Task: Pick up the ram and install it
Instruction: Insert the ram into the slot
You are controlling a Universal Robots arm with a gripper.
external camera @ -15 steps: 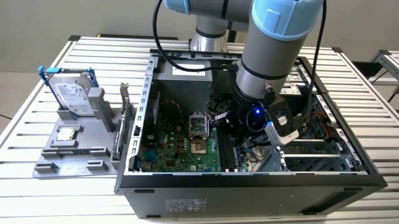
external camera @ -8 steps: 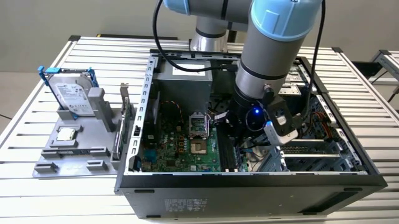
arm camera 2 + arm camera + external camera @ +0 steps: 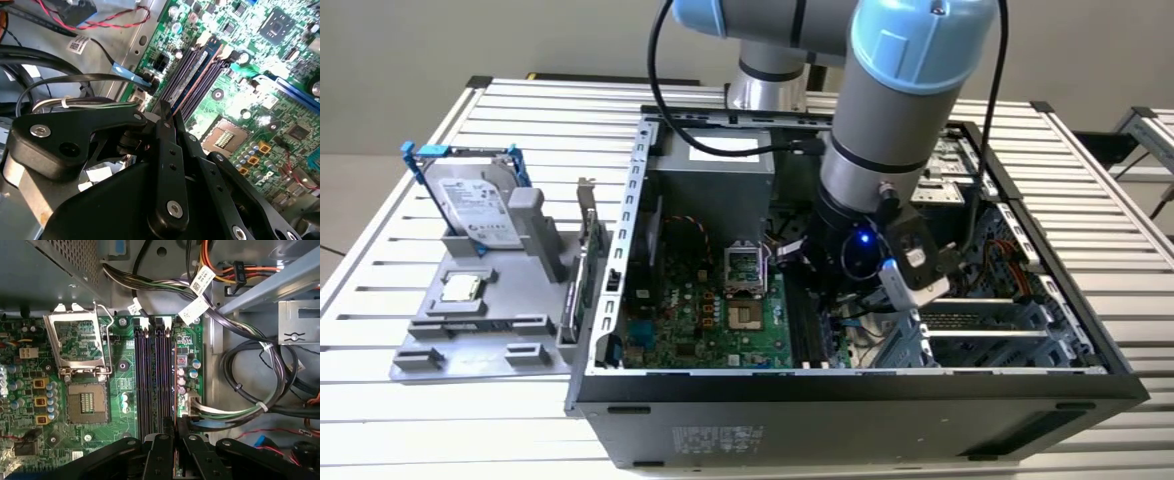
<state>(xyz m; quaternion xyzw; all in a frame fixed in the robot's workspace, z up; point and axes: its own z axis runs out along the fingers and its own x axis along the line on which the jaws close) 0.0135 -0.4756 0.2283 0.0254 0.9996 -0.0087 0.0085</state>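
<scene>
Standing edge-on in the gripper (image 3: 176, 427), the ram (image 3: 192, 70) seemingly meets the slots (image 3: 155, 375).

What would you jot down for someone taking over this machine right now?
Gripper: shut on the ram, holding it edge-on near its middle.
Ram: inside the computer case, lined up along the black slot nearest the motherboard edge.
Done: ram is picked up and at the slots.
Left: install not confirmed; I cannot tell whether it is seated.

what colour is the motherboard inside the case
Green, with black memory slots; the motherboard shows best in the first wrist view.
</scene>
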